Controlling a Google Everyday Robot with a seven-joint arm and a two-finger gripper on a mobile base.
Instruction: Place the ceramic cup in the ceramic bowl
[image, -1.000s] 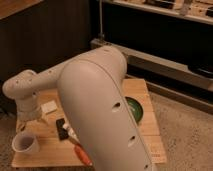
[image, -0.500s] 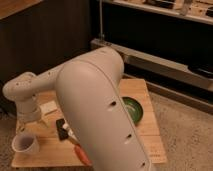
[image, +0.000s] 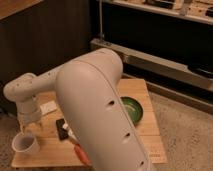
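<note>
Camera view was filled mostly by the robot's arm (image: 100, 115), a smooth, matte white shell, rounded like a capsule, with a row of small dark holes along its side. It bent at a rounded elbow and dropped through a short cylindrical wrist to the end effector (image: 31, 127), which hung at the near left corner of the desk (image: 145, 135). The end effector was spread about half open.

The cup (image: 25, 144) stood directly below the end effector, very close under it; contact between them could not be told. It was plain white and glossy, slightly tapered, with a wide round rim. It stood upright, its long axis vertical and its mouth pointing up.

The bowl (image: 132, 109) lay well apart from the end effector, far off to its right across the desk. It was shallow and round, shiny green inside with a dark rim, open side up, and partly hidden behind the arm.

The desk was pale wood made of slats. A flat white card (image: 50, 106) lay just behind the end effector, and a flat black block (image: 62, 131) lay just to its right. An orange thing (image: 82, 155) showed farther right, at the arm's edge.
</note>
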